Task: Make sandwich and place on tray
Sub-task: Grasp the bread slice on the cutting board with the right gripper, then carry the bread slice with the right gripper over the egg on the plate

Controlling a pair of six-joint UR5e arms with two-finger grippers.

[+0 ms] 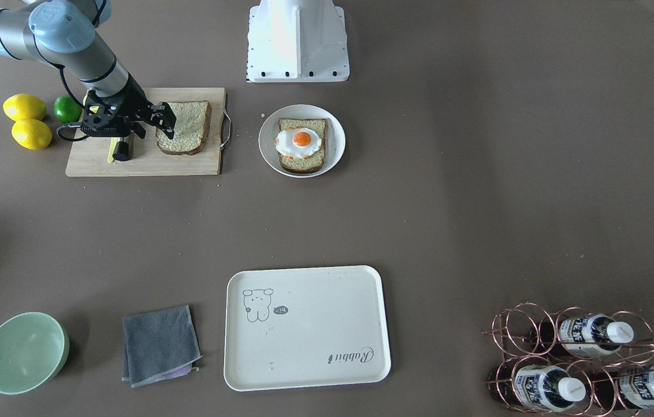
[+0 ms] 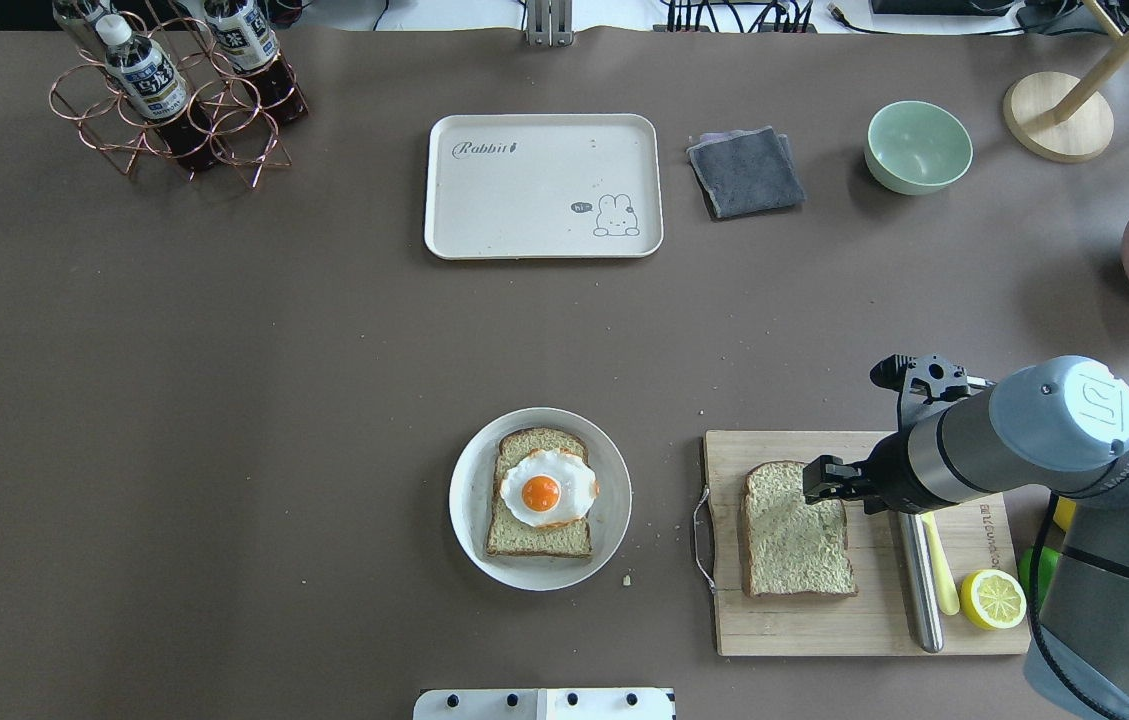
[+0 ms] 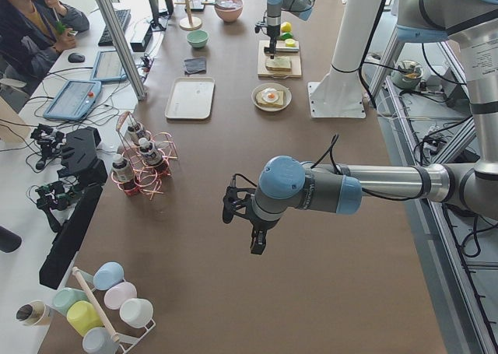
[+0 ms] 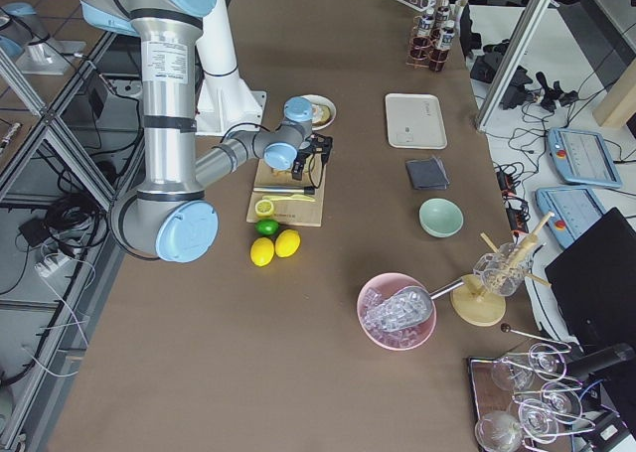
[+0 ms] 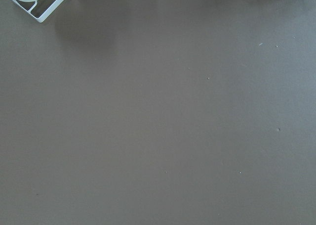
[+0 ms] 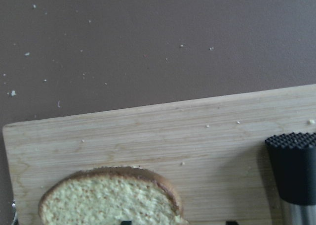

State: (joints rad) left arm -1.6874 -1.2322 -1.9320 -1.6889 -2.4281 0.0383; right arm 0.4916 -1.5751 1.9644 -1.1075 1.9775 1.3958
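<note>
In the front-facing view, the right gripper (image 1: 156, 124) hangs over one edge of a bread slice (image 1: 187, 136), which lies flat on the wooden cutting board (image 1: 147, 165). The round white plate (image 1: 269, 156) holds the second slice (image 1: 303, 165), with the fried egg (image 1: 299, 142) on top of it. The cream tray (image 1: 315, 347) lies well apart from both.

In the overhead view, a copper wire rack (image 2: 124, 150) holds bottles (image 2: 139, 75).

In the left side view, the left gripper (image 3: 257, 245) hangs over the brown table (image 3: 194, 292). Its fingers are spread.

In the right wrist view, the fingertips (image 6: 126, 222) stand apart above the slice and grip nothing.
</note>
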